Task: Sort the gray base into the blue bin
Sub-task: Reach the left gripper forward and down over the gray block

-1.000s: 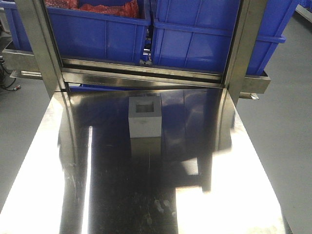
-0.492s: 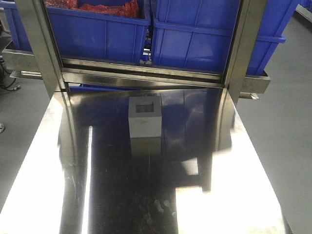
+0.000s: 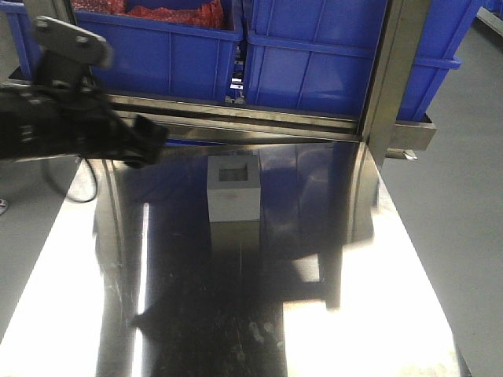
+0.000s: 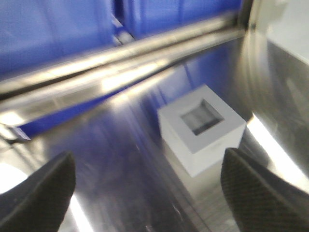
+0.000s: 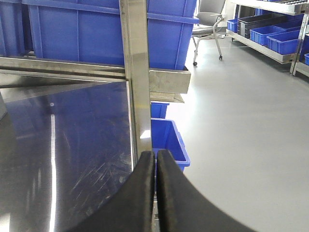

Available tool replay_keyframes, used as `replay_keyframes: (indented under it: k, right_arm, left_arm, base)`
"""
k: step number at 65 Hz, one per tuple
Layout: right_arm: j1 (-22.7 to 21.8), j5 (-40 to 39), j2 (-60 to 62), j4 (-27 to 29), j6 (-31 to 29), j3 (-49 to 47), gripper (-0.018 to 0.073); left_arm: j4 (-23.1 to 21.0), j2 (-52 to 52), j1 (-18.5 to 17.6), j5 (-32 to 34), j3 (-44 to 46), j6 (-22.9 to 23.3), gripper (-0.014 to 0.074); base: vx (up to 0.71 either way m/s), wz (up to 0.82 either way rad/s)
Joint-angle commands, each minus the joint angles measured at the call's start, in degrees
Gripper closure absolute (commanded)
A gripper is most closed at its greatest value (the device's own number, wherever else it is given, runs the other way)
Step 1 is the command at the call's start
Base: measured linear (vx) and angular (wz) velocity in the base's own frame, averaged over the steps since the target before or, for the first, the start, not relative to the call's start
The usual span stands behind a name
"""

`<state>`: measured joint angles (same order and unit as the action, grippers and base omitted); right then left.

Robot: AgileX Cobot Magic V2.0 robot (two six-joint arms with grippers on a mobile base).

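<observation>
The gray base (image 3: 233,188) stands ahead of the left gripper (image 4: 148,159), whose two black textured fingers (image 4: 38,193) are spread wide with nothing between them; in the blurred left wrist view the block (image 4: 203,128) appears nearer the right-hand finger and touches neither. The base rests upright on the polished steel table (image 3: 377,314), its square recessed pocket facing up, near the table's far edge and roughly centered. From the front, the dark left arm (image 3: 63,126) reaches in from the left above the table, blurred, its tip well left of the block. The right gripper (image 5: 155,157) has its fingers pressed flat together, gripping nothing, out by the table's right edge beside an upright steel post (image 5: 136,72). Behind the table, past a steel rail (image 3: 236,118), a blue bin (image 3: 338,63) sits on the rack, next to a blue crate holding red material (image 3: 157,47). A small blue crate (image 5: 166,142) sits on the gray floor (image 5: 241,145) beneath the rack, and an office chair (image 5: 210,19) stands farther off.
</observation>
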<state>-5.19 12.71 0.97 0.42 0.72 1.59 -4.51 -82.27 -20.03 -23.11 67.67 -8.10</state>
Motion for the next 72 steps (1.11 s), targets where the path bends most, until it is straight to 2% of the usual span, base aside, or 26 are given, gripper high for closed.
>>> replay_keyframes:
  k: [1, 7, 20, 27, 39, 58, 72]
  right_arm:
    - [0.02, -4.30, 0.10, -0.42, -0.72, 0.12, 0.0564]
    - [0.02, -4.30, 0.10, -0.42, -0.72, 0.12, 0.0564]
    - [0.02, -4.30, 0.10, -0.42, -0.72, 0.12, 0.0564]
    - [0.02, -4.30, 0.10, -0.42, -0.72, 0.12, 0.0564]
    - [0.02, -4.30, 0.10, -0.42, -0.72, 0.12, 0.0564]
    - [0.02, -4.30, 0.10, -0.42, -0.72, 0.12, 0.0564]
    - [0.02, -4.30, 0.10, -0.42, -0.72, 0.12, 0.0564]
  left_arm:
    - [-1.23, -4.99, -1.33, -0.02, 7.13, 2.86, 0.0004]
    - [-2.91, -10.77, -1.47, -2.18, 12.59, 4.53, 0.0004]
    - [-8.61, -22.47, -1.42, -7.15, 24.42, 4.56, 0.0004]
    - [-8.63, -27.80, -1.42, -8.75, 29.79, 4.70, 0.0004]
    - [-8.51, -34.59, -1.42, -11.49, 36.92, 7.62, 0.0004]
    - [-7.95, -39.66, -1.42, -12.68, 40.54, 10.40, 0.0004]
    - [-7.93, -41.38, -1.42, -12.80, 40.54, 10.52, 0.0004]
  base:
    - [0.00, 0.00]
    - [0.00, 0.00]
    - [0.00, 0.00]
    - [0.00, 0.00]
    - [0.00, 0.00]
    - [0.00, 0.00]
    - [0.00, 0.00]
